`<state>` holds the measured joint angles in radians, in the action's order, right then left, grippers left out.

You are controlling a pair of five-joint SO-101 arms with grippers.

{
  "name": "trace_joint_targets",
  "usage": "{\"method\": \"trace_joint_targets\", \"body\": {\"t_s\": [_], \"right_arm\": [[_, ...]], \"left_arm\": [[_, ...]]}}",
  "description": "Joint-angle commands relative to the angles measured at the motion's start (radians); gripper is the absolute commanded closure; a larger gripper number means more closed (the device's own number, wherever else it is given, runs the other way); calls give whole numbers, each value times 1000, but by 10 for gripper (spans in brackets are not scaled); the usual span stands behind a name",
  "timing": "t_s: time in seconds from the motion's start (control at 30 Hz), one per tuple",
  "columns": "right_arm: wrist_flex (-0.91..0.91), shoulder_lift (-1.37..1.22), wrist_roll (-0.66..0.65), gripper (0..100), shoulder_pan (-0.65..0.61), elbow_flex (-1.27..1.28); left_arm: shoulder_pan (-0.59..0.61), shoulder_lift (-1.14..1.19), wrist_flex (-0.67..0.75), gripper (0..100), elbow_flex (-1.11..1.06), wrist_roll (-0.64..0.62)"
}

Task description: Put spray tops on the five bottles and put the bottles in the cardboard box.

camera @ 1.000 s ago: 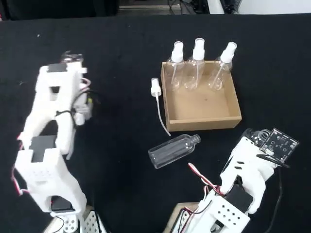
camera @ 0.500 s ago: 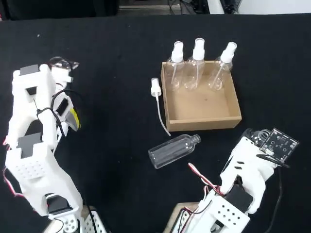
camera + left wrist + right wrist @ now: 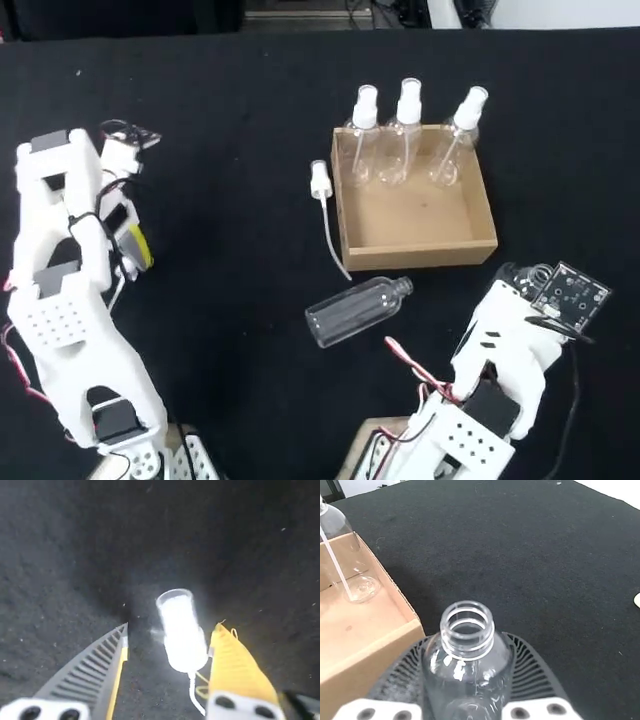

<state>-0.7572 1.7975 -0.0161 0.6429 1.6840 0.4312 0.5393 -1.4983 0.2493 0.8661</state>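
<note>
A white spray top [image 3: 181,630] lies on the black table between the fingers of my left gripper [image 3: 172,630], which stands open around it, the yellow finger [image 3: 231,665] close against it. That gripper [image 3: 130,242] hangs at the table's left side. My right gripper [image 3: 468,647] is shut on a clear bottle [image 3: 467,652] with a bare open neck, near the cardboard box's [image 3: 375,645] front corner. The box [image 3: 420,250] holds three bottles with spray tops [image 3: 408,135] along its far wall. Another bare bottle [image 3: 358,308] lies in front of the box. A loose spray top [image 3: 320,180] lies left of it.
The right arm [image 3: 510,345] stands at the front right with its wrist camera board [image 3: 575,295] beside the box's near right corner. The left arm's white body [image 3: 65,300] covers the front left. A bare bottle lies on the black table between the arms.
The left arm has swung to the left and its gripper has come down toward the table. The right arm and the bottles have not moved.
</note>
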Motion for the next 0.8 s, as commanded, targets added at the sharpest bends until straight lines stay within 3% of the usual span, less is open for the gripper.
{"method": "trace_joint_targets", "body": {"t_s": [0.0,0.3,0.37,0.47,0.53,0.77], "right_arm": [[-8,96,-2,987,-14,-4],[-8,96,-2,987,-14,-4],[-8,96,-2,987,-14,-4],[-9,96,-2,987,-14,-5],[-9,96,-2,987,-14,-10],[-95,96,-2,987,-17,-197]], "left_arm": [[33,23,-14,744,45,11],[-10,69,-14,747,47,-11],[-27,71,-14,807,45,-35],[-42,71,-28,986,45,-40],[-47,69,-83,941,58,-40],[-4,-69,-261,970,143,-94]]}}
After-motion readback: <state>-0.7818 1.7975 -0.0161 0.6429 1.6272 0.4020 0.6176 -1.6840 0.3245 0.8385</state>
